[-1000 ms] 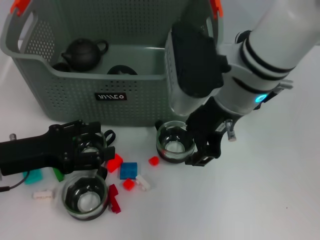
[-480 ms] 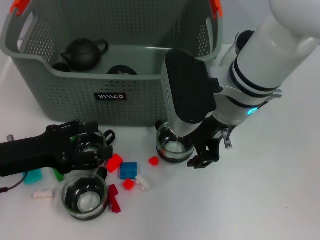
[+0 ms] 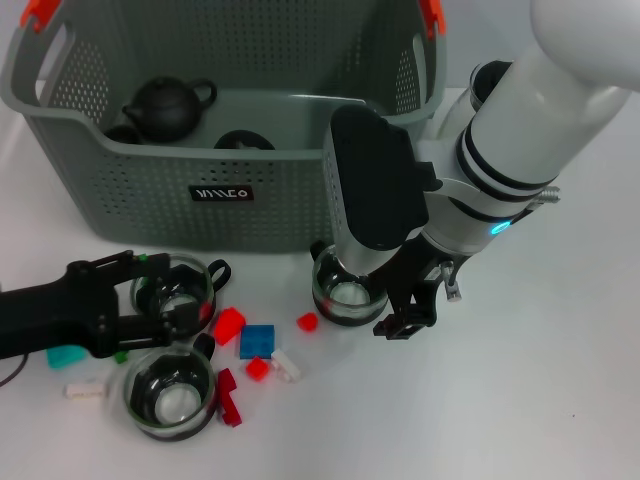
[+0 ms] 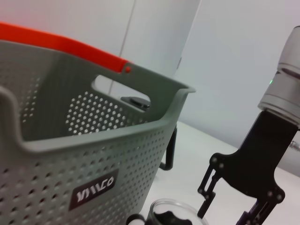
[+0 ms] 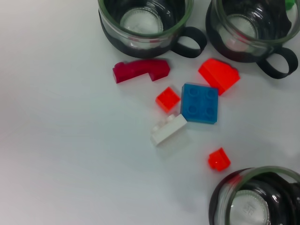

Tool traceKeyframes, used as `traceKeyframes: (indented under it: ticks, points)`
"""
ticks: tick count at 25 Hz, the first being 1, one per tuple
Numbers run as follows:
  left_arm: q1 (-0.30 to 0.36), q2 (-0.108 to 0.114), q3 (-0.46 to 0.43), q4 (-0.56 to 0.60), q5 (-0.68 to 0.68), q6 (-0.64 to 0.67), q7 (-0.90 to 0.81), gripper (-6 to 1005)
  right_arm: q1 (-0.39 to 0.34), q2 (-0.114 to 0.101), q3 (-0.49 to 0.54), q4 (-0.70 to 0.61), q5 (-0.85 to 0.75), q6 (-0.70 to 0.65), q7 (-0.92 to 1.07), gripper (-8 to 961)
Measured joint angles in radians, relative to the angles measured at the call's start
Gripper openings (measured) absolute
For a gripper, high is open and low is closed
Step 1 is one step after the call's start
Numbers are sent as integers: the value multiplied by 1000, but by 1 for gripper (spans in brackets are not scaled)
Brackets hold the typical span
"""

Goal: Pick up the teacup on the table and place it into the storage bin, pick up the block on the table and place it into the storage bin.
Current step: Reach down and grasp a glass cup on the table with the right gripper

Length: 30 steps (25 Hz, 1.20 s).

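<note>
The grey storage bin (image 3: 150, 195) stands at the back, and its wall fills the left part of the left wrist view (image 4: 93, 159). Three glass teacups are on the table. My left gripper (image 3: 180, 291) is open, with its fingers above the left teacup (image 3: 176, 297). Another teacup (image 3: 170, 393) stands just in front of it. My right gripper (image 3: 380, 306) is low over the third teacup (image 3: 348, 292), with one finger (image 3: 404, 318) outside its rim and the other hidden. In the left wrist view the right gripper (image 4: 229, 213) has its fingers apart. Between the cups lie loose blocks: blue (image 3: 258, 341), red (image 3: 228, 325), small red (image 3: 307, 322).
A black teapot (image 3: 168, 106) sits inside the bin. More blocks lie near the front cup: white (image 3: 286, 365), dark red (image 3: 229, 398), teal (image 3: 66, 355), another white (image 3: 85, 389). The right wrist view shows the blue block (image 5: 200, 103) and the cups (image 5: 143, 21).
My left arm has drawn back to the left, so its fingers now cover less of the left teacup. My right gripper has sunk lower onto its teacup.
</note>
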Motion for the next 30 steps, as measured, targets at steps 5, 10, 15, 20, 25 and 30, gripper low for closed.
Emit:
traceKeyframes:
  ticks: [5, 10, 15, 20, 25, 30]
  points:
    - [28, 11, -8, -7, -8, 12, 0, 903, -2, 2, -3, 20, 1, 23, 0, 550]
    - [30, 11, -12, -3, -7, 12, 0, 902, -8, 5, -32, 34, 23, 70, -13, 550]
    - [29, 11, -12, -2, -6, 11, 0, 902, -10, 5, -64, 70, 33, 118, -19, 550]
    - [26, 12, -12, -2, -6, 11, 0, 902, -12, 5, -83, 80, 48, 139, -21, 550]
    - [22, 12, -12, -2, -6, 12, 0, 902, -12, 5, -84, 89, 49, 141, -21, 549]
    - [22, 12, -12, -1, -9, 11, 0, 902, -12, 5, -85, 90, 50, 140, -17, 546]
